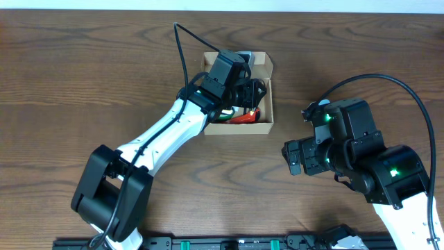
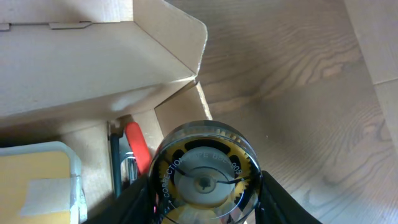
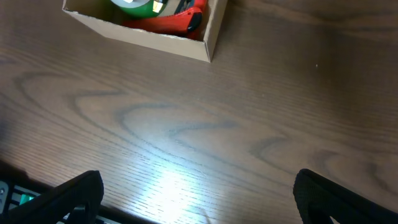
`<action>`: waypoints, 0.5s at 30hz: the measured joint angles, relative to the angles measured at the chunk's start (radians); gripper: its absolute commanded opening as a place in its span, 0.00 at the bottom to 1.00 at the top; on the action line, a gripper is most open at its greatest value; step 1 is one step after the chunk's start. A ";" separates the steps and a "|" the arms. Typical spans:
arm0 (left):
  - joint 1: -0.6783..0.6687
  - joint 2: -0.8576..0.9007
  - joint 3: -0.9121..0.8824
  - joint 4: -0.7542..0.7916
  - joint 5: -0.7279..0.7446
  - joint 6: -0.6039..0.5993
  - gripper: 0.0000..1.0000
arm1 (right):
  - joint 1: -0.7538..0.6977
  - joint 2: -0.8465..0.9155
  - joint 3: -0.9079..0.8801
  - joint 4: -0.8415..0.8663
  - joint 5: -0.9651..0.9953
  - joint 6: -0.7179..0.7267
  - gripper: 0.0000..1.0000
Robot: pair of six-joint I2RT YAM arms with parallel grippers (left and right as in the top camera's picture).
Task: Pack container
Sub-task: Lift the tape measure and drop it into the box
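The container (image 1: 266, 93) is a small tan cardboard box, open, at the table's middle back. It also shows in the left wrist view (image 2: 93, 68) and the right wrist view (image 3: 208, 38). My left gripper (image 2: 205, 193) is over the box and partly open, with its fingers either side of a round clear correction tape dispenser (image 2: 204, 175) with yellow gears. Red-handled items (image 2: 138, 148) and a yellow block (image 2: 34, 180) lie inside. A green item (image 3: 140, 6) and a red one (image 3: 174, 22) show in the box in the right wrist view. My right gripper (image 3: 199, 193) is open and empty over bare table, right of the box.
The brown wooden table (image 1: 83, 76) extends all round the box. A black rail (image 1: 229, 243) runs along the front edge. The left arm's black cable (image 1: 182, 48) loops above the box.
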State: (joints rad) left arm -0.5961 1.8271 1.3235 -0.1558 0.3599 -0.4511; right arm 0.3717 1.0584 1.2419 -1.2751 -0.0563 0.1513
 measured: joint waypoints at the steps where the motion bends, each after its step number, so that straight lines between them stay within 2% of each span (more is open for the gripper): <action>1: 0.001 0.000 0.000 0.000 0.000 0.000 0.59 | 0.000 0.000 0.000 0.000 0.000 0.000 0.99; 3: 0.005 0.000 0.000 -0.003 0.000 -0.003 0.62 | 0.000 0.000 0.000 0.000 0.000 0.000 0.99; 15: 0.009 -0.014 0.000 -0.020 0.004 0.003 0.59 | 0.000 0.000 0.000 0.000 0.000 0.000 0.99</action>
State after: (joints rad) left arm -0.5869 1.8126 1.3235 -0.1761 0.3637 -0.4480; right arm 0.3717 1.0584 1.2419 -1.2751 -0.0563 0.1513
